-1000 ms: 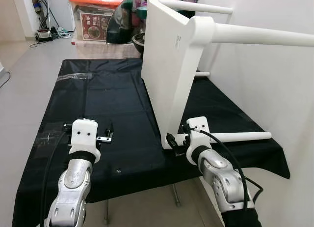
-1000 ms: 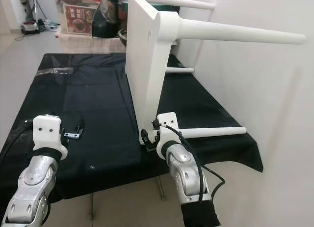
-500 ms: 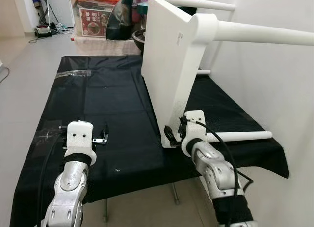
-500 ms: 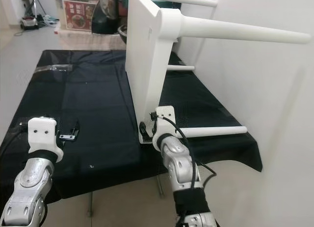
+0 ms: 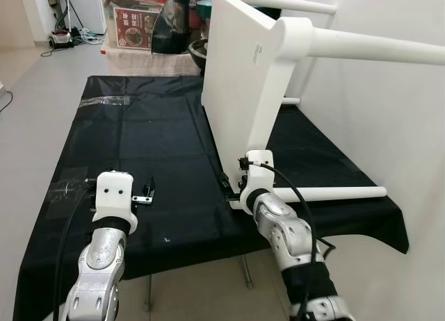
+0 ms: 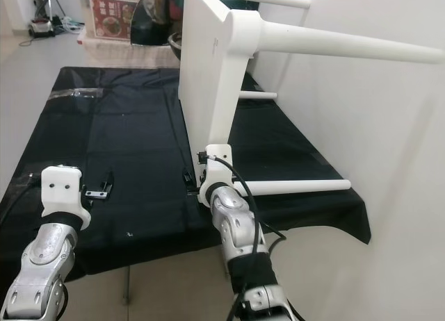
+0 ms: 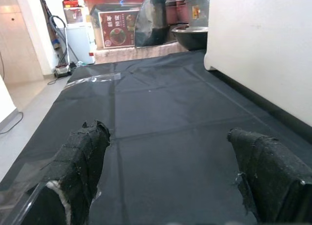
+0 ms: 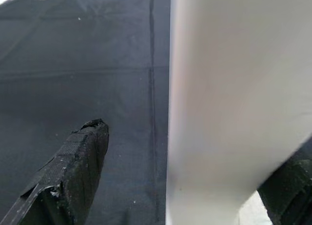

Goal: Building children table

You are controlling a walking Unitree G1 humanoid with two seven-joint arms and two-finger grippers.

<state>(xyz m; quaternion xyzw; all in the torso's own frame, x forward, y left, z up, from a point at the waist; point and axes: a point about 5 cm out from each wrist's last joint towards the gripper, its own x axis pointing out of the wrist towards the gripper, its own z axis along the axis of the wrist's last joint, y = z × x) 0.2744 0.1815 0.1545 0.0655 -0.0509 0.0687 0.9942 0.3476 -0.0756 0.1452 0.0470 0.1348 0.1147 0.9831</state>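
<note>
Slid in along the near corner of the white children's table (image 5: 240, 92) since a second ago, right gripper (image 5: 226, 185), fingers spread either side of the tabletop edge, not clamped. Table tipped on its side on the black cloth (image 5: 153, 140), legs jutting toward the wall. Left gripper (image 5: 144, 193) well apart from the table, parted, grasping nothing.

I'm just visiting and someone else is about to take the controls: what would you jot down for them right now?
Right gripper: open, fingers either side of the near bottom corner of the white children's table, not clamped.
Left gripper: open, empty, low over the black cloth.
Children's table: on its side on the cloth, top upright, four white legs pointing at the wall.
Done: all legs look fitted.
Left: probably turn it onto its legs.
</note>
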